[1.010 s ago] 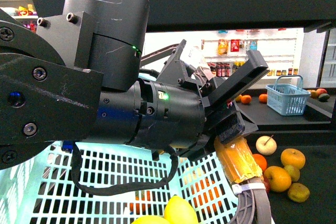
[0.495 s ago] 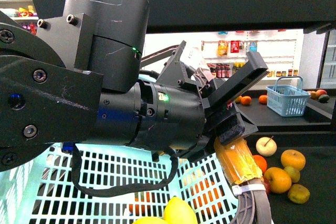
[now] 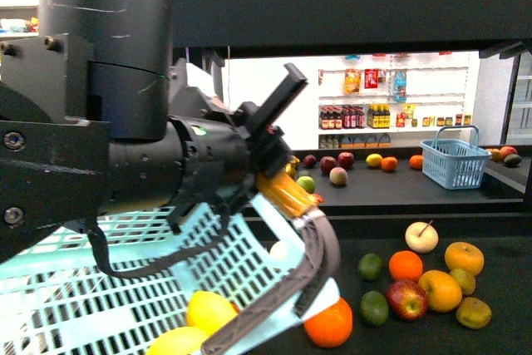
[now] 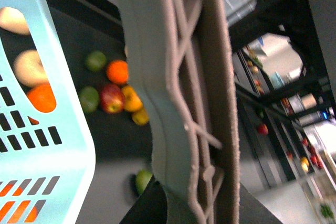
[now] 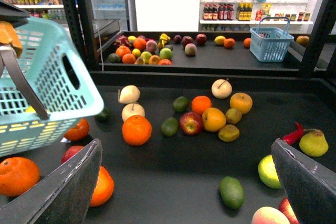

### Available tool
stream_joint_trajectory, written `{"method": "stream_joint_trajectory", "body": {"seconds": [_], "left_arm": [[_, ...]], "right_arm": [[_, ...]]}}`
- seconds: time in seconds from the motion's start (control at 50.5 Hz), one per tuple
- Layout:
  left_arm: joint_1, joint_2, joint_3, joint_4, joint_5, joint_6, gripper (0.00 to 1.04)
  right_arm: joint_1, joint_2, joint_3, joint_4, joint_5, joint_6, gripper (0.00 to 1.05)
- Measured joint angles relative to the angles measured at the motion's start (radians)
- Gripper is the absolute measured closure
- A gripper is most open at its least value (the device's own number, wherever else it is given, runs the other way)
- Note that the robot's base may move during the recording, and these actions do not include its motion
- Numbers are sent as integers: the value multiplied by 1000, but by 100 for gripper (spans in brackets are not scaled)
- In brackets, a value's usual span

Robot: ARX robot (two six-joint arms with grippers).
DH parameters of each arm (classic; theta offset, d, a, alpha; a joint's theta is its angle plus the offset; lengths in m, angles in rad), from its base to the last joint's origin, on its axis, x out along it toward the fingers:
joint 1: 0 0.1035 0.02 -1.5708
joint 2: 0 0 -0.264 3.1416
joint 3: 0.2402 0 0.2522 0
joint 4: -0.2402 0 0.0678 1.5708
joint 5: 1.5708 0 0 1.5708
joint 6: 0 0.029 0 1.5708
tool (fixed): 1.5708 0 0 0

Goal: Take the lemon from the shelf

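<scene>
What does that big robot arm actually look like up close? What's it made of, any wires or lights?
The left arm is matte black with scuffs, built from fat cylindrical joints and flat plates with hex bolts. A small green light glows on it, and a black cable loops underneath. The right gripper has flat, dark grey jaws.

The pale turquoise slotted plastic basket (image 3: 125,288) looks smooth and slightly glossy, its grey ribbed plastic handle (image 4: 184,103) matt. The black tray of the metal shelf (image 5: 173,182) is a flat matt surface. At 3 o'clock, the orange-skinned round fruit (image 5: 137,129) looks dimpled, the red apple (image 5: 191,123) shiny.
</scene>
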State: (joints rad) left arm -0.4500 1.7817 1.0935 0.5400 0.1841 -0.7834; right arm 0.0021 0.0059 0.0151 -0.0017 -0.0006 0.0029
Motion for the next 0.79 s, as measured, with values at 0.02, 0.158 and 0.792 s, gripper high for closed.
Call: {"method": "stream_joint_trajectory", "body": {"seconds": [0.02, 0.158, 0.792], "left_arm": [[18, -3, 0, 5, -34, -12, 96], [120, -48, -4, 19, -183, -84, 96], [432, -23, -18, 166, -309, -514, 96]], "right_arm": [[0, 0, 0, 0, 0, 0, 8], [0, 0, 0, 0, 0, 0, 8], [0, 0, 0, 0, 0, 0, 8]]}}
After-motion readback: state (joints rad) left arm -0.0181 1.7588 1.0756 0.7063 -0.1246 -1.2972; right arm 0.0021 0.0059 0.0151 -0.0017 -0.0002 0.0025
